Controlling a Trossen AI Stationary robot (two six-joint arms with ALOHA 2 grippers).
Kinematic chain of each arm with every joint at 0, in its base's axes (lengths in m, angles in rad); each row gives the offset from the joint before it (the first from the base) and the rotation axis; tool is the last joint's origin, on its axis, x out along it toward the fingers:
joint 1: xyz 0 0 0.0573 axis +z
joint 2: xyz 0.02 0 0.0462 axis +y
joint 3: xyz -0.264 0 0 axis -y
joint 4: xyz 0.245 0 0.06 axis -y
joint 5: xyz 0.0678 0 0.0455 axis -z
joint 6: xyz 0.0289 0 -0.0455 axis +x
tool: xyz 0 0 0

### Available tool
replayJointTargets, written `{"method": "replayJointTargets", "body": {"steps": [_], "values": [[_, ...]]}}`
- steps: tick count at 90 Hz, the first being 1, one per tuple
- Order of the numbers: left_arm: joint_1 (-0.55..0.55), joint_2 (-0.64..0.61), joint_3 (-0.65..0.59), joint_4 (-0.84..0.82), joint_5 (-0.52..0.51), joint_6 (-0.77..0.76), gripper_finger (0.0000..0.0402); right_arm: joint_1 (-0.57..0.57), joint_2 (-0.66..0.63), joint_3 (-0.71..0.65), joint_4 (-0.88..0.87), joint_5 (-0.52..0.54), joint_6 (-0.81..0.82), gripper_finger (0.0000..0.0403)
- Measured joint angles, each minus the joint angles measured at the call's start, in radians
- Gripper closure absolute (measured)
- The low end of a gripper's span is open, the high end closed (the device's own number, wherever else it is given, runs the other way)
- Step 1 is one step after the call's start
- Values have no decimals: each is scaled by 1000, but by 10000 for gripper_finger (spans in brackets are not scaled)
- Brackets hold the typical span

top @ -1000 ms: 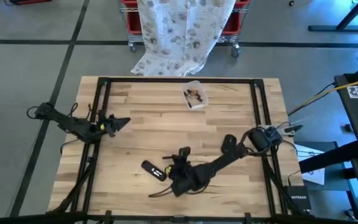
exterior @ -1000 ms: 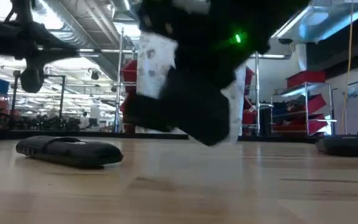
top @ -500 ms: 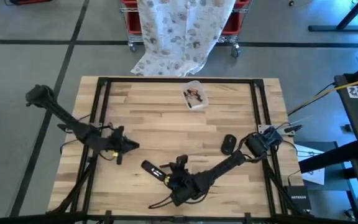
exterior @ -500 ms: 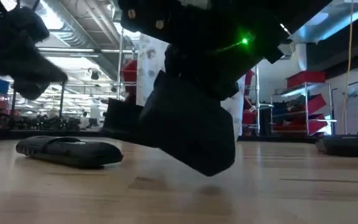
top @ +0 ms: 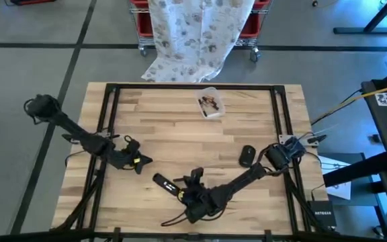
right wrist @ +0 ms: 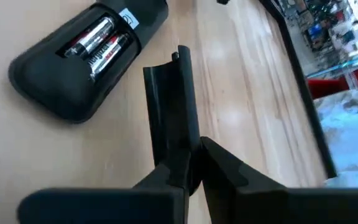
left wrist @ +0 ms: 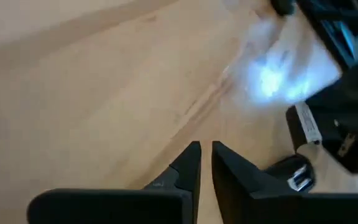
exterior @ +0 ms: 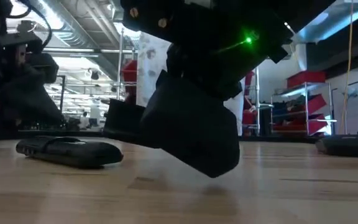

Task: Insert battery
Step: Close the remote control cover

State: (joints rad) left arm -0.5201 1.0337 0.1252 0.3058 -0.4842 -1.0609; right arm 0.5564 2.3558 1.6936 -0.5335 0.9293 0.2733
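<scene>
Now the left gripper (top: 140,161) swings in toward the remote (top: 166,183), fingers nearly together and empty. Meanwhile the right gripper (right wrist: 188,163) hangs just beside it, pinching the battery cover (right wrist: 169,115); batteries (right wrist: 99,41) already sit in the open bay, so closing comes next.

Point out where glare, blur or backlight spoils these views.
Left wrist view: a white glare patch washes out the wooden table, and the picture is blurred. Low view: the right gripper is a backlit dark mass. Right wrist view: sharp on the black remote's silver batteries.

Wooden table (top: 180,134): remote (top: 166,183), mouse (top: 247,155), container (top: 210,103)
</scene>
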Motion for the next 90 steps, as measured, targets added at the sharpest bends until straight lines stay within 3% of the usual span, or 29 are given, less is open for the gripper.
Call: {"method": "replayJointTargets", "body": {"steps": [12,27,35,56,65,90], "values": [[-14,13,127,20,170,277,399,0,0,0,-1,0,108,388],[-99,150,394,-330,151,484,401,0,0,0,-33,13,136,388],[-128,300,502,-433,140,505,401,0,0,-1,-44,22,140,388],[-179,653,701,-477,173,516,402,0,0,-31,-52,60,142,388],[-177,740,738,-390,204,517,401,1,-1,-35,-57,62,147,388],[-76,858,742,-214,59,461,401,1,-2,-35,-95,64,141,388]]}}
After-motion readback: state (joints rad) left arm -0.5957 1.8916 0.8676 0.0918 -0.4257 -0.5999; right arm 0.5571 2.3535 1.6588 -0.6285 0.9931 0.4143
